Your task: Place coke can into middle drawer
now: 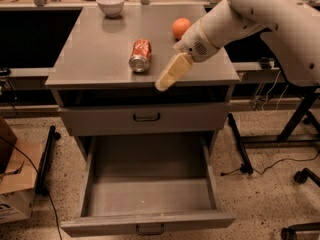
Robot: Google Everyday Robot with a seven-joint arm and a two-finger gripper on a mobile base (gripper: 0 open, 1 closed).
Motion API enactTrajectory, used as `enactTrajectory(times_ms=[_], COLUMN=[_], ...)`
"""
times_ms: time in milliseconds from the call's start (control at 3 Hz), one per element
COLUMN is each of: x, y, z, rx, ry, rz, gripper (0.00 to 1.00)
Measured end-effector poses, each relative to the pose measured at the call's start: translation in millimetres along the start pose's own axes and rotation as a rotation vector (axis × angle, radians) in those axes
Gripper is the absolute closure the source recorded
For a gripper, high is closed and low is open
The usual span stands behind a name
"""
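Over the front edge of the grey cabinet top [95,54] hangs the gripper [165,81], a cream-coloured claw slanting down toward 7 o'clock from the white arm [260,14]. From this side it shows as one solid wedge, so whether it is apart or together cannot be told. Nothing is seen in its hold, and it stands clear of the coke can [140,55], which lies at about 11 o'clock from the claw's tip.

That can rests on its side on the cabinet top, its silver end turned toward the camera. White script runs along its red body, but the words cannot be made out.

At 2 o'clock from the can sits an orange [181,27], and at 11 o'clock, near the back edge, a white bowl [110,4].

Below, the upper drawer front [100,121] is closed, while the middle drawer [150,196] is pulled out at 6 o'clock, its flat grey floor bare. No label shows on either front.
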State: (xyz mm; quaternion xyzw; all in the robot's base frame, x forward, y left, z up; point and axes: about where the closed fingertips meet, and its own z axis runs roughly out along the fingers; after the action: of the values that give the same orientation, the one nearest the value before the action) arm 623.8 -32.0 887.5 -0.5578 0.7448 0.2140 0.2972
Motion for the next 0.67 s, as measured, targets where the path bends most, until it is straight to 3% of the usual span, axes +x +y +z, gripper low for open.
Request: enactTrajectory(times_ms=[333,667], x=[-27.8,-44.6], y=[-29.2,-42.5], z=[56.2,82.6], rx=[0.002,0.001], ry=[-0.146,-0.204], rz=[0.074,0.092], gripper=[0.00,0.00])
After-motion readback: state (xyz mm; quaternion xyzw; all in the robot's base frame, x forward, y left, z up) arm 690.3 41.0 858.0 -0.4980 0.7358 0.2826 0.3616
